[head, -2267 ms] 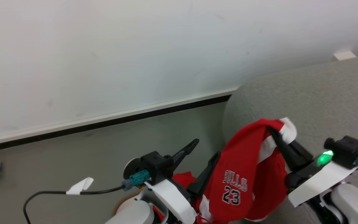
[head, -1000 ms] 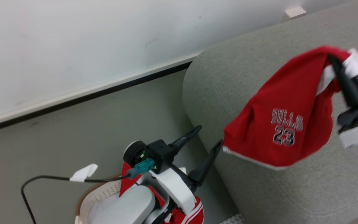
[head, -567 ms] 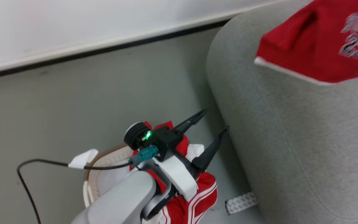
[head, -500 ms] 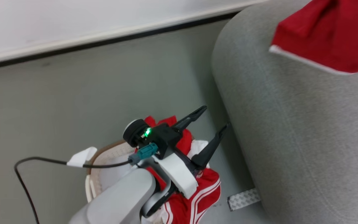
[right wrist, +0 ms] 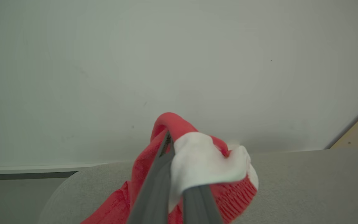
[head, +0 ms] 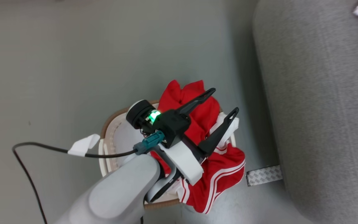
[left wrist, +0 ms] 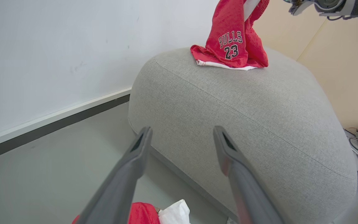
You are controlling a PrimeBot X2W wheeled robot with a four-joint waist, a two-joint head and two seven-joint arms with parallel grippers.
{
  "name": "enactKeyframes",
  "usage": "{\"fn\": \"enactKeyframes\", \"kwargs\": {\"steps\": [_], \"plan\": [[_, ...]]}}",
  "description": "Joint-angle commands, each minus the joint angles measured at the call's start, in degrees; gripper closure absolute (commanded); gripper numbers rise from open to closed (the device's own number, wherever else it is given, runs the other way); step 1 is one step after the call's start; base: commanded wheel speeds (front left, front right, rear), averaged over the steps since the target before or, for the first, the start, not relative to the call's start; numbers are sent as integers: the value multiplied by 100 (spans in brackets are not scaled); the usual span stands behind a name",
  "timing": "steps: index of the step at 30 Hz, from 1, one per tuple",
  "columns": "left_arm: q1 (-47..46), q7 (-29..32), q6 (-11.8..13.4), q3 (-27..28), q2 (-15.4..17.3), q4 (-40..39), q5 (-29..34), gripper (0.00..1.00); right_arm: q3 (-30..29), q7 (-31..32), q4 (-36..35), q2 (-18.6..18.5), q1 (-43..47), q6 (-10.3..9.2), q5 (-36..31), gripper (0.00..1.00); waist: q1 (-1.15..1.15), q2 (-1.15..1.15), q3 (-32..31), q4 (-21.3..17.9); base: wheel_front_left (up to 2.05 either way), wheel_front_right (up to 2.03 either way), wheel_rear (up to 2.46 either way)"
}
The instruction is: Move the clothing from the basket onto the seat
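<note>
- Plainly legible on the numbered garment (left wrist: 233,46) in the left wrist view: "BULLS" arched above "23", in dark characters with pale outlines, upright in that view.
- No other writing readable anywhere.
- Red, mesh-like cloth, with white trim along the lower hem and a white band bunched at the top.
- Pinched at that white band by the right gripper (right wrist: 172,146), its fingers clamped tight on the cloth, with a red fold looped over the tips.
- Hanging with the long axis top to bottom, narrow at the pinch and wider below.
- Hem spread on the rounded top of the seat (left wrist: 244,124), seemingly touching the upholstery, though contact is hard to confirm from that angle.
- Light grey woven fabric on the seat, with one seam line curving across its flank.
- Heaped in the basket (head: 117,140), with its white perforated wall and brown rim: the striped garment (head: 225,174), red with paired white stripes.
- Lying from the basket's far rim down toward the lower right of the head view, with one end spilling over the rim on the side nearest the seat.
- A white piece tucked among the red folds.
- Poised above that heap: the left gripper (head: 225,100), fingers spread wide, nothing between them, tips aimed toward the seat.
- Basket standing on the grey floor (head: 57,62) near the seat's base, not touching it.
- On the floor by the seat's base, a strip of patterned tape (head: 264,175).
- Trailing from the left wrist, a black cable (head: 42,147) with a white tag (head: 81,145).
</note>
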Motion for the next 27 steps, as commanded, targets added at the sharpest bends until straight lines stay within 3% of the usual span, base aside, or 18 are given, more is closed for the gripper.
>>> {"fn": "enactKeyframes", "kwargs": {"steps": [1,10,12,14,16,27], "plan": [[-105,-39,-22,-6,-8,6,62,0,98,80,171,53,-18,-12,-44,100,-2,0,221,166,0,0,0],[-208,-97,-67,-38,-84,138,-4,0,643,1390,942,277,255,-13,392,98,-2,0,208,269,0,0,0],[-198,-118,-64,-30,-75,163,-18,0,708,1492,973,272,257,-13,439,66,-2,0,173,263,0,0,0],[-181,-139,-51,-26,-64,185,-32,0,785,1575,990,275,254,-13,497,52,-2,0,134,247,0,0,0],[-148,-146,-38,-30,-57,207,-51,0,833,1624,1006,299,279,-13,563,0,-2,0,72,222,0,0,0],[154,-270,22,36,-23,383,-249,0,1259,2267,803,560,804,-13,1036,0,-2,0,-809,45,0,0,0]]}}
